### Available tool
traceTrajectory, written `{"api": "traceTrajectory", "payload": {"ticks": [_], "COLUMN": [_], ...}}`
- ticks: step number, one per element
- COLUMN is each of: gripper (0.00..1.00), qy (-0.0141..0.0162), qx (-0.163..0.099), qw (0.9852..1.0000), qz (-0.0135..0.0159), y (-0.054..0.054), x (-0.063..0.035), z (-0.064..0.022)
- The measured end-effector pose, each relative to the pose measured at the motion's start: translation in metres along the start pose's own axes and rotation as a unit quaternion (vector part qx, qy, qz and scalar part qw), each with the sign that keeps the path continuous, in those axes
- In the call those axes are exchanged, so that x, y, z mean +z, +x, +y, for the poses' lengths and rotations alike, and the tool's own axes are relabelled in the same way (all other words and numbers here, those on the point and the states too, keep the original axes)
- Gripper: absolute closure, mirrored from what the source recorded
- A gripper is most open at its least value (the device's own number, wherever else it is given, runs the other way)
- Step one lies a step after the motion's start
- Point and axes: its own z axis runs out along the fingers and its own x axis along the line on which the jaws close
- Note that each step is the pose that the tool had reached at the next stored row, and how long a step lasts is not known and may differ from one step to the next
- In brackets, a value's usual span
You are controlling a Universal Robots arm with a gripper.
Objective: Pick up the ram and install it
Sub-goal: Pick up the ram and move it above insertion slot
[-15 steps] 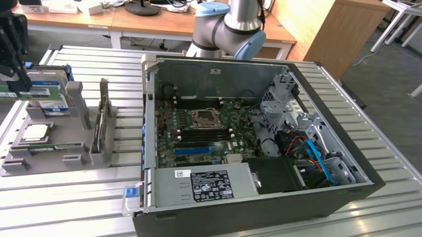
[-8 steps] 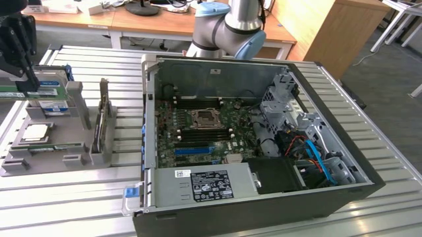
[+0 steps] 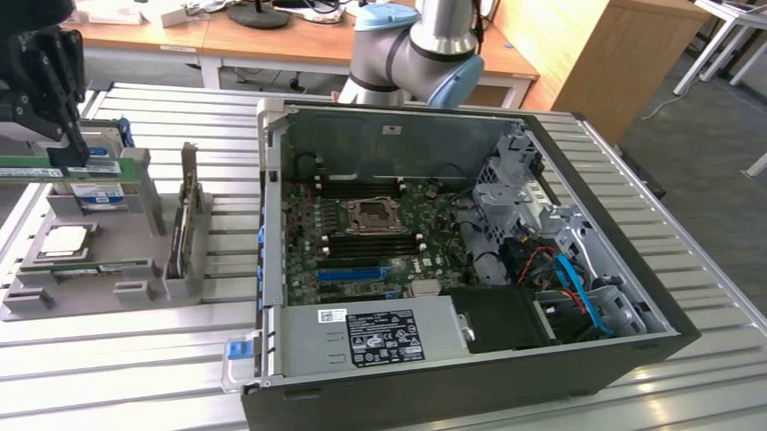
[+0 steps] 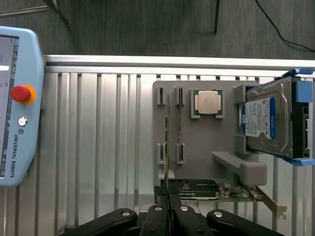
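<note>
1. Exterior view: the gripper [image 3: 68, 154] is pressed together on the ram [image 3: 36, 171]. It pinches the green stick roughly mid-length and holds it level, apparently just above the grey holder [image 3: 72, 301] at the exterior view's left.
2. The step in hand looks like the lift and carry. It goes best with a firm pinch and a level stick, and the stick should come straight up so it clears the holder's posts.
3. The open computer case [image 3: 671, 323] lies well apart, toward the exterior view's right. Its motherboard [image 3: 359, 242] faces up, so the carry needs height to pass over the case wall.
4. Everything rests on a ribbed metal table [image 3: 156, 359]. Wooden desks [image 3: 156, 40] stand behind, beside the arm [image 3: 419, 45].
5. Wrist view: the gripper [image 4: 168, 201] clamps the ram [image 4: 167, 147], which is seen edge-on as a thin line over the holder [image 4: 206, 147]. The two pads squeeze its flat faces, which is a good hold for a thin board.
6. A second stick [image 4: 179, 128] sits just beside it, so any sideways drift could knock it.
7. Nearby are a processor [image 4: 206, 103], a hard drive [image 4: 266, 120] and a dark card [image 4: 197, 189].
8. A teach pendant [image 4: 17, 123] lies on the ribbed table [image 4: 98, 147], with dark floor [image 4: 147, 24] beyond.
</note>
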Motion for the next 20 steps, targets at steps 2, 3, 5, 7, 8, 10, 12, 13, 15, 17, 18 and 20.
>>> {"api": "traceTrajectory", "payload": {"ticks": [2, 3, 5, 7, 8, 10, 12, 13, 15, 17, 18, 20], "gripper": [0.88, 0.88, 0.88, 0.88, 0.88, 0.88, 0.88, 0.88, 0.88, 0.88, 0.88, 0.88], "qy": [0.0, 0.0, 0.0, 0.0, 0.0, 0.0, 0.0001, 0.0, 0.0, 0.0, 0.0, 0.0], "qx": [0.0, 0.0, 0.0, 0.0, 0.0, 0.0, 0.0, 0.0, 0.0, 0.0, 0.0, 0.0], "qw": [1.0, 1.0, 1.0, 1.0, 1.0, 1.0, 1.0, 1.0, 1.0, 1.0, 1.0, 1.0], "qz": [-0.0001, -0.0001, 0.0, 0.0, 0.0, 0.0, -0.0001, 0.0, 0.0, 0.0, 0.0, 0.0], "y": [0.0, 0.0, 0.0, 0.0, 0.0, 0.0, 0.0, 0.0, 0.0, 0.0, 0.0, 0.0], "x": [0.0, -0.0001, -0.0002, -0.0004, -0.0004, -0.0005, -0.0006, -0.0006, -0.0008, -0.0009, -0.001, -0.0011], "z": [-0.0038, -0.006, -0.0099, -0.0135, -0.0154, -0.019, -0.0229, -0.0249, -0.0291, -0.0336, -0.0357, -0.0398]}}
